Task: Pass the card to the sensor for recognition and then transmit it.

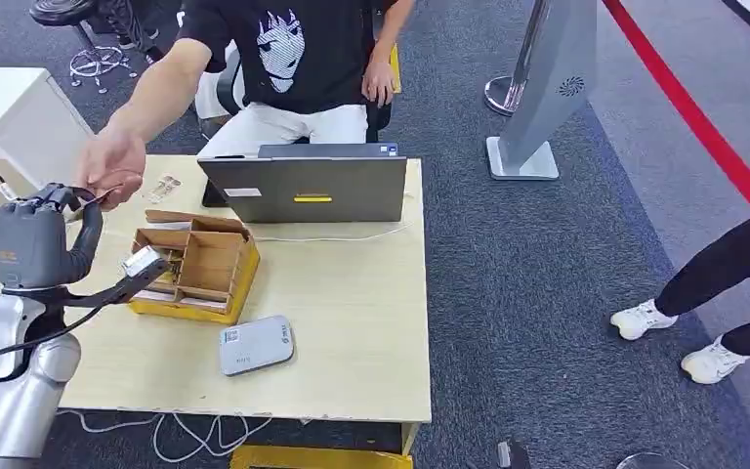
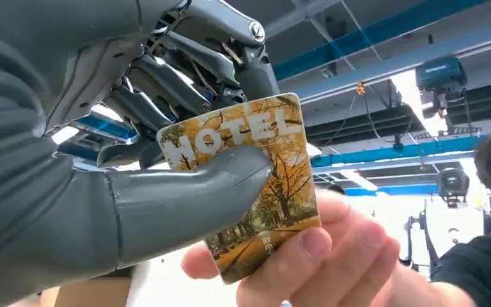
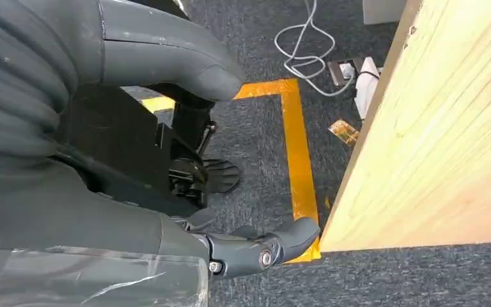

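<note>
My left hand (image 1: 34, 239) is raised over the table's left end and pinches a card (image 2: 275, 192) between thumb and fingers (image 2: 166, 96). The card shows yellow autumn trees and the word HOTEL. A seated person's hand (image 2: 319, 262) grips the card's other end at the same time; in the head view that hand (image 1: 112, 166) meets mine at the card (image 1: 98, 198). The grey flat sensor (image 1: 256, 345) lies on the table near its front edge, away from both hands. My right hand (image 3: 166, 160) hangs beside the table's side with fingers apart, holding nothing.
A yellow-sided cardboard box (image 1: 195, 264) with compartments stands right of my left hand. A grey laptop (image 1: 312, 186) sits at the table's far edge before the person. Cables and yellow floor tape (image 3: 297, 153) lie below the wooden table (image 1: 352, 313). Another person's legs (image 1: 713, 283) stand at right.
</note>
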Available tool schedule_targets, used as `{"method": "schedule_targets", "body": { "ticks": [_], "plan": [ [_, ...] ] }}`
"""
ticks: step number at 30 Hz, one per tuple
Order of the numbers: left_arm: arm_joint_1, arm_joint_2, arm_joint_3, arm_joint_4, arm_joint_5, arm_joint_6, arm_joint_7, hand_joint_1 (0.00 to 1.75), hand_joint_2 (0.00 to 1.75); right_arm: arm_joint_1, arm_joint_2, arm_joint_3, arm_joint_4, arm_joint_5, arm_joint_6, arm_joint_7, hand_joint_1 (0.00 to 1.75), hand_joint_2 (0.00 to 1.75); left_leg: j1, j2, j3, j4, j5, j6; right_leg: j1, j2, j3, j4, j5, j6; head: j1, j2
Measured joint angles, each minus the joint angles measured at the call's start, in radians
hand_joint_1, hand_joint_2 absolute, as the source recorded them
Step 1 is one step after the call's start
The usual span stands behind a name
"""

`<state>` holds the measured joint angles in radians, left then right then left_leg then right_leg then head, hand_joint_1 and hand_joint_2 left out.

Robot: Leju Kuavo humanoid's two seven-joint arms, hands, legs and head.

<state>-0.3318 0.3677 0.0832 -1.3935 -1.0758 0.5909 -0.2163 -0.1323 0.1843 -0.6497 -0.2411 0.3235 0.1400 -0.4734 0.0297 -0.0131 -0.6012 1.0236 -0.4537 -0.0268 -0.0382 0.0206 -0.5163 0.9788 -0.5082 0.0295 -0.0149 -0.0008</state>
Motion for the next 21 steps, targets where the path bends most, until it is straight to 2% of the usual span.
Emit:
{"method": "schedule_targets", "body": {
  "ticks": [6, 7, 8, 16, 17, 19, 21],
  "plan": [
    [0.004, 0.000, 0.008, 0.000, -0.010, 0.008, -0.004, 1.75, 1.75, 0.000, 0.000, 0.000, 0.000, 0.001, -0.002, 0.001, 0.00, 1.75, 0.000, 0.000, 0.000, 0.000, 0.000, 0.000, 0.000, 0.000, 0.000, 0.000, 0.000, 0.000, 0.000, 0.000],
    [0.004, 0.000, 0.008, 0.001, -0.010, 0.008, -0.004, 1.69, 1.75, 0.000, 0.000, 0.000, 0.000, 0.001, -0.002, 0.001, 0.00, 1.75, 0.000, 0.000, 0.000, 0.000, 0.000, 0.000, 0.000, 0.000, 0.000, 0.000, 0.000, 0.000, 0.000, 0.000],
    [0.004, 0.000, 0.008, 0.000, -0.010, 0.008, -0.004, 0.00, 1.75, 0.000, 0.000, 0.000, 0.000, 0.001, -0.001, 0.001, 0.00, 1.75, 0.000, 0.000, 0.000, 0.000, 0.000, 0.000, 0.000, 0.000, 0.000, 0.000, 0.000, 0.000, 0.000, 0.000],
    [0.029, -0.011, 0.017, 0.000, 0.009, 0.064, -0.020, 0.00, 1.75, 0.000, 0.000, 0.000, 0.000, 0.000, -0.006, 0.001, 0.00, 1.75, 0.000, 0.000, -0.001, 0.000, 0.000, 0.000, 0.000, 0.000, -0.001, 0.000, 0.000, 0.000, 0.000, 0.000],
    [0.043, -0.019, 0.024, -0.010, 0.044, 0.075, -0.039, 0.00, 0.00, 0.000, 0.000, 0.000, 0.000, -0.002, -0.007, 0.000, 0.00, 1.75, 0.000, 0.000, -0.001, 0.000, 0.000, 0.000, 0.000, 0.000, -0.001, 0.000, 0.000, 0.000, 0.000, 0.000],
    [0.087, -0.052, 0.045, -0.062, 0.211, 0.091, -0.128, 0.00, 0.00, 0.003, 0.000, 0.000, 0.000, -0.012, -0.007, -0.005, 0.00, 1.75, 0.000, 0.000, -0.001, 0.000, 0.000, 0.000, 0.000, 0.000, -0.001, 0.000, 0.000, 0.000, 0.000, 0.000],
    [0.157, -0.123, 0.087, -0.159, 0.442, 0.100, -0.260, 0.00, 0.00, 0.008, 0.000, -0.002, 0.000, -0.026, -0.003, -0.017, 0.00, 1.75, -0.001, 0.001, -0.001, 0.000, -0.001, 0.000, -0.001, 0.001, 0.000, -0.001, 0.000, 0.000, 0.000, 0.000]
  ]
}}
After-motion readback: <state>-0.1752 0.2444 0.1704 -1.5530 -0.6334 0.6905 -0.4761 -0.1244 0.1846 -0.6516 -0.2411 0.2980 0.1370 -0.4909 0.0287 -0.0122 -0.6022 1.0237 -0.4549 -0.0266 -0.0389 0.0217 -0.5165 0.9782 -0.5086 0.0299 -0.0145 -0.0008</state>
